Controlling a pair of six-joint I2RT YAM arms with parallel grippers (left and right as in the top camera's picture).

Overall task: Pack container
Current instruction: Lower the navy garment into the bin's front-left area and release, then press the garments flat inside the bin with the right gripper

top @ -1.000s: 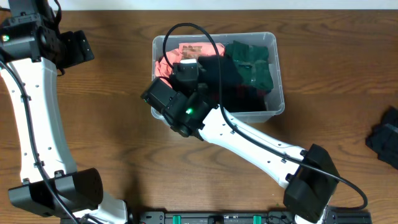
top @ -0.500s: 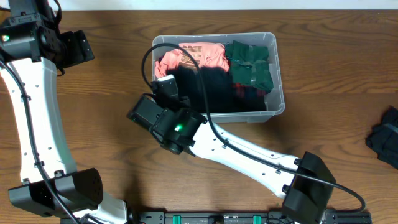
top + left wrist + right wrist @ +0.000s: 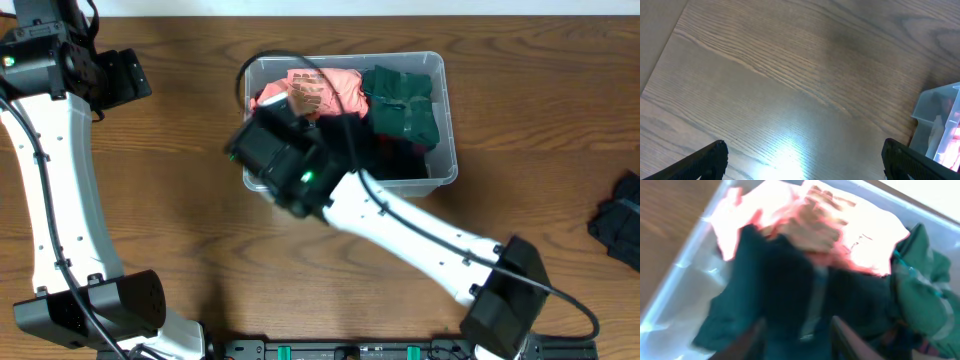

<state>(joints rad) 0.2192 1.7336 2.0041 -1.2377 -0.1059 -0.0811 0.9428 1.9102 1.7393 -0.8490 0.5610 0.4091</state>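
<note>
Left arm [image 3: 55, 170]: runs up along the left edge, wrist at the far-left corner.
Left gripper [image 3: 802, 162]: fingers [image 3: 705, 160] spread wide apart.
Right arm [image 3: 420, 235]: stretched diagonally from the near edge, right of centre, toward the middle.
Right gripper [image 3: 797, 332]: motion-blurred, finger spacing unreadable.

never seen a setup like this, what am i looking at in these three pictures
Two white robot arms work at a wooden table. One camera looks down from above; one sits on each wrist. The left gripper hangs open over bare wood, holding nothing. The right gripper is over the clear plastic rectangular bin, which holds a pink cloth, a dark green cloth and a black cloth; blur hides whether it grips anything. Another dark cloth lies at the table's right edge.
</note>
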